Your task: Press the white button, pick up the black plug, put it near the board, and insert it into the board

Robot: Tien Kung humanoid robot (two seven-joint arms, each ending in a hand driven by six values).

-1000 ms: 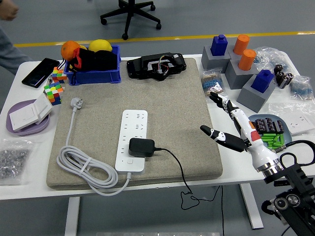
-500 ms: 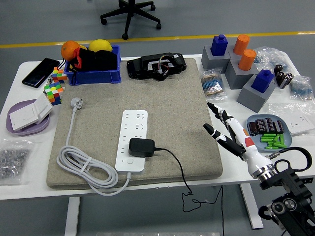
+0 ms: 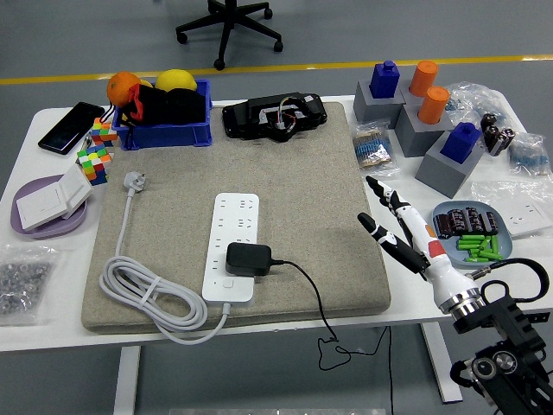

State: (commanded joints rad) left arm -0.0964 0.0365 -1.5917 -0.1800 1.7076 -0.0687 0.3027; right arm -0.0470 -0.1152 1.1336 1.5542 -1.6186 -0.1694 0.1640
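A white power strip (image 3: pixel 232 245) lies lengthwise on the beige mat (image 3: pixel 302 173). The black plug (image 3: pixel 248 258) sits plugged into its near end, just above the strip's white button (image 3: pixel 226 284). The plug's black cord (image 3: pixel 313 298) runs right and off the table's front edge. My right hand (image 3: pixel 386 218) hovers at the mat's right edge, fingers spread and holding nothing, well to the right of the plug. The left arm is out of sight.
The strip's own white cable (image 3: pixel 143 290) coils at the mat's front left. A blue bin (image 3: pixel 164 130) and a black device (image 3: pixel 275 117) stand at the back. Grey blocks (image 3: pixel 432 130) and a tray of green parts (image 3: pixel 471 238) crowd the right. Cubes (image 3: pixel 95 156) and a purple plate (image 3: pixel 34 220) are at left.
My right hand has sunk a little and turned more edge-on over the second. The plug and strip have not moved. A person at the top left left the view.
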